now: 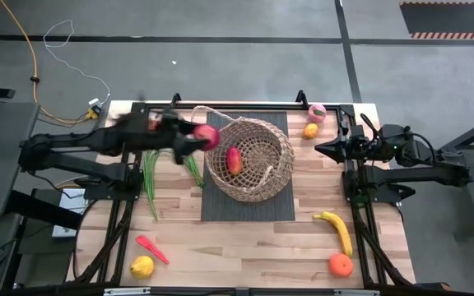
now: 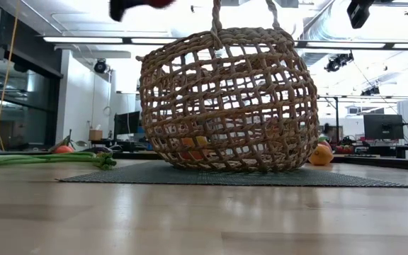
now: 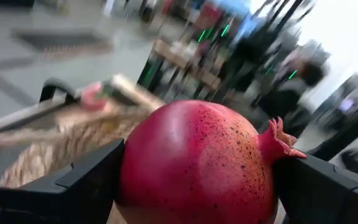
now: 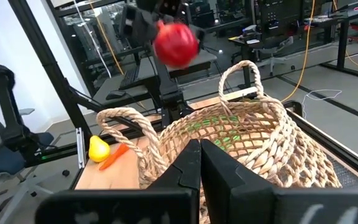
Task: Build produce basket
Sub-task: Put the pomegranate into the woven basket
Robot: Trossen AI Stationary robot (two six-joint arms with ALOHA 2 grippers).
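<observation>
**Pomegranate Held Over Basket Rim**

The round red speckled pomegranate (image 3: 197, 162) sits clamped in the left gripper (image 1: 197, 140), raised over the rim of the round tan open-weave wicker basket (image 1: 263, 136). The basket rests on a dark mat on the wooden tabletop (image 1: 245, 242). The right gripper (image 4: 200, 163) is closed, empty, beside the basket.

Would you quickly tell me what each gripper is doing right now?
Left gripper: closed on the pomegranate, at the basket rim.
Right gripper: shut, empty.
</observation>
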